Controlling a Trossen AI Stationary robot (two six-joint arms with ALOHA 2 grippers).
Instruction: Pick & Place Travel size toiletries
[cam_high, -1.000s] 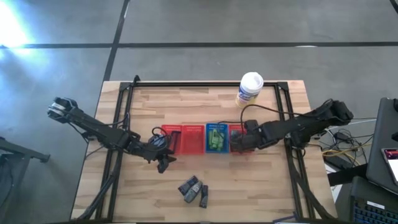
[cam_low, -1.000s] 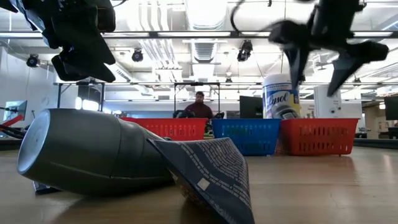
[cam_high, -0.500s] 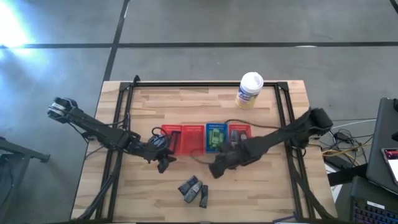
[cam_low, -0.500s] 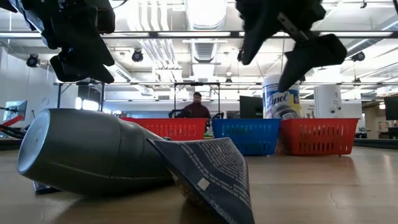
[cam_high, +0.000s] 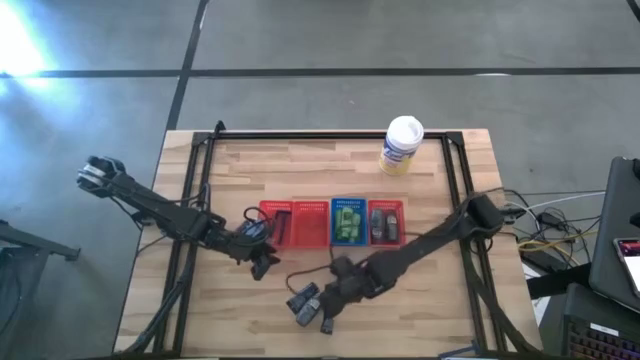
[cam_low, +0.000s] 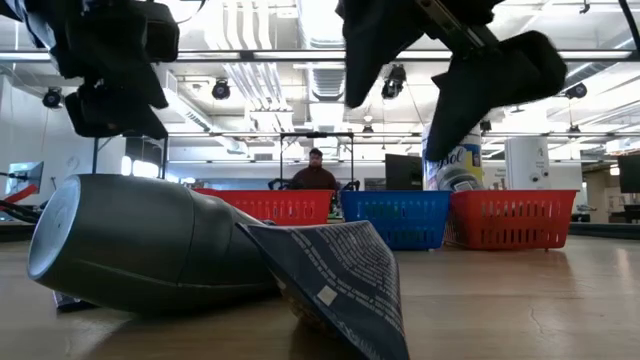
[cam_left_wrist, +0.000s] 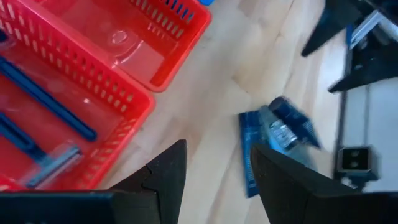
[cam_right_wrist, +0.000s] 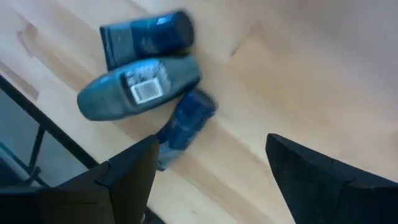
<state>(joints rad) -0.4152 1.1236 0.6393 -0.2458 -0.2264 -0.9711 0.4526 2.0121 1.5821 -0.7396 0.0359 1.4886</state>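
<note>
Three dark grey oval tubes (cam_high: 310, 305) lie in a cluster on the wood near the table's near edge; the right wrist view shows them (cam_right_wrist: 140, 93) lying flat, and one (cam_low: 140, 245) fills the low view. My right gripper (cam_high: 330, 296) (cam_right_wrist: 212, 140) hovers open just above and right of them. My left gripper (cam_high: 262, 265) (cam_left_wrist: 217, 148) is open, hanging near the leftmost red basket (cam_high: 277, 222). Thin razor-like sticks (cam_left_wrist: 43, 106) lie in that basket. Green bottles (cam_high: 347, 222) sit in the blue basket, and dark tubes (cam_high: 385, 222) in the rightmost red basket.
Four mesh baskets stand in a row across the table's middle: red, red (cam_high: 310, 222), blue (cam_high: 348, 205), red. A white tub with a yellow label (cam_high: 402, 143) stands at the far edge. A black frame (cam_high: 200, 200) borders the table. A person (cam_low: 318, 170) stands beyond the table.
My right gripper has swept from over the rightmost red basket toward the table's near edge and left, coming down over the cluster of grey tubes, open throughout. The tubes have not moved.
</note>
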